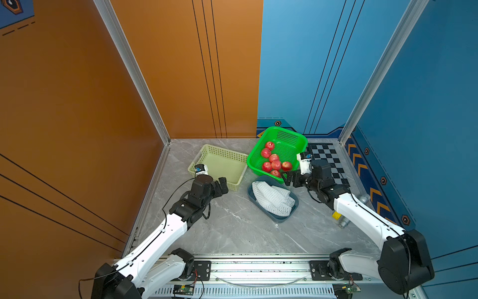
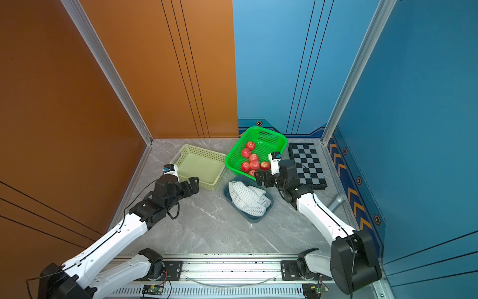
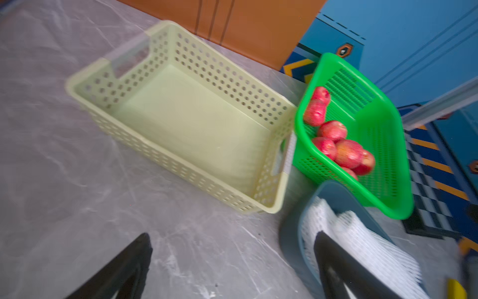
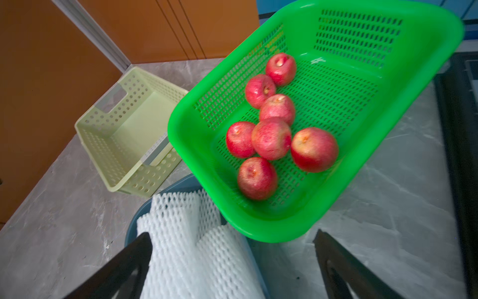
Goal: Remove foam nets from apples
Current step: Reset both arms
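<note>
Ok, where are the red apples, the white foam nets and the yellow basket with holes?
Round red apples (image 4: pixel 271 138): right wrist view, skin of the middle apple.
White foam mesh nets (image 1: pixel 274 199): a top view, middle of the pile.
Pale yellow perforated plastic basket (image 3: pixel 194 129): left wrist view, its bare floor.

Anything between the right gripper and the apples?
Only the green basket's near rim, in front of the open right gripper; the apples lie bare beyond it. Foam nets sit aside in the grey tray.
</note>
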Motion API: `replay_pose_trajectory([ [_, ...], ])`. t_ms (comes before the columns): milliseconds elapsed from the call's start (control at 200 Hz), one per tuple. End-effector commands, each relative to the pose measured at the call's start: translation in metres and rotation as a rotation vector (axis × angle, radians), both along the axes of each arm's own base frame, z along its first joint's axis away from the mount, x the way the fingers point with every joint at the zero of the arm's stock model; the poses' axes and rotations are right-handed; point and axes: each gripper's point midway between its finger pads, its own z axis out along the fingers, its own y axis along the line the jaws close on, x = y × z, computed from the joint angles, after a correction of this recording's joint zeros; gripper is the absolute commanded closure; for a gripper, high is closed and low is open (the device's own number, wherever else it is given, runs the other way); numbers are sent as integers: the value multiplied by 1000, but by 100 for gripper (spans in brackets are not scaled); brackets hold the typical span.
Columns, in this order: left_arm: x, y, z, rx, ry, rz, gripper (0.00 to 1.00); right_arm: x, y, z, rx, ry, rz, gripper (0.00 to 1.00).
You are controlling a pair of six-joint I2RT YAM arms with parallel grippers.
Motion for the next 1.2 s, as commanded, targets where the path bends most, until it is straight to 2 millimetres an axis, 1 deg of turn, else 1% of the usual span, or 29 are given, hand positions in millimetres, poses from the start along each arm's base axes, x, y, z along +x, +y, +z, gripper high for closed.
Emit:
replay_pose_trajectory([
  [0, -12, 62, 3, 233, 22, 227, 2, 19, -41, 9, -65, -24, -111, 0],
  [75, -17, 86, 6, 311, 17, 328, 2, 31, -64, 7, -89, -41, -179, 0],
  [100, -20, 98, 8, 342, 17, 390, 2, 34, -69, 7, -101, -51, -192, 0],
  [180, -31, 127, 6, 381, 64, 522, 2, 45, -89, 1, -167, -68, -263, 0],
  [270, -37, 148, 0, 413, 103, 610, 2, 54, -112, -7, -263, -92, -345, 0],
  [356, -40, 162, -6, 469, 117, 664, 2, 58, -119, -13, -336, -178, -351, 0],
  [441, -35, 168, -13, 550, 111, 658, 2, 58, -123, -18, -353, -252, -357, 0],
  [521, -30, 172, -21, 588, 90, 657, 2, 57, -126, -31, -348, -276, -355, 0],
  [591, -25, 177, -27, 565, 54, 680, 2, 57, -130, -45, -364, -251, -351, 0],
  [656, -25, 179, -33, 566, 53, 689, 2, 58, -133, -49, -378, -214, -353, 0],
  [751, -29, 184, -39, 604, 70, 721, 2, 59, -139, -49, -375, -211, -371, 0],
  [861, -32, 190, -45, 660, 75, 738, 2, 59, -138, -48, -350, -224, -366, 0],
  [946, -28, 188, -53, 657, 44, 719, 2, 59, -143, -47, -345, -218, -382, 0],
  [986, -26, 186, -60, 639, 35, 693, 2, 57, -144, -48, -346, -211, -389, 0],
  [1082, -19, 184, -59, 645, 14, 661, 2, 49, -143, -51, -336, -183, -387, 0],
  [1197, -13, 189, -56, 675, -8, 651, 2, 41, -141, -54, -343, -161, -386, 0],
])
